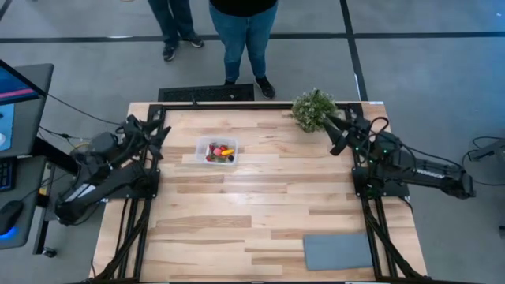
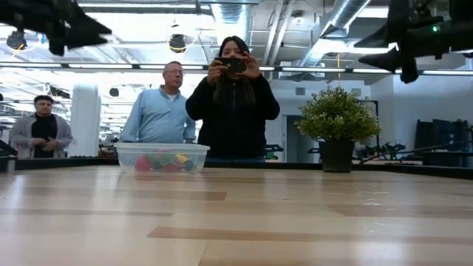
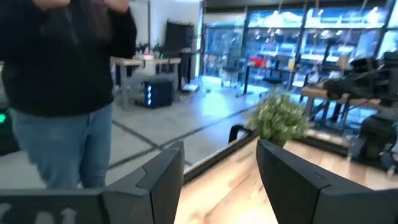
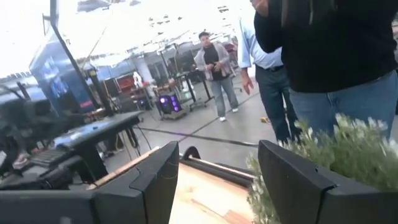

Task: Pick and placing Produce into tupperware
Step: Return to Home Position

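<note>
two dark arms [image 1: 102,170] [image 1: 410,170], one clear tupperware [image 1: 200,151], one potted plant [image 1: 314,109], one grey mat [image 1: 338,252], three people [image 2: 43,133] [image 2: 162,111] [image 2: 233,111]

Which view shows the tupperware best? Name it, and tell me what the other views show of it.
The high view: it looks straight down into the tupperware, so the produce inside shows as separate coloured pieces. The low view shows only its side wall, with the colours seen dimly through the plastic. Neither wrist view shows it.

grey floor [image 1: 442,71], exposed ceiling ducts [image 2: 336,18], bright glass partitions [image 3: 280,43]
</note>
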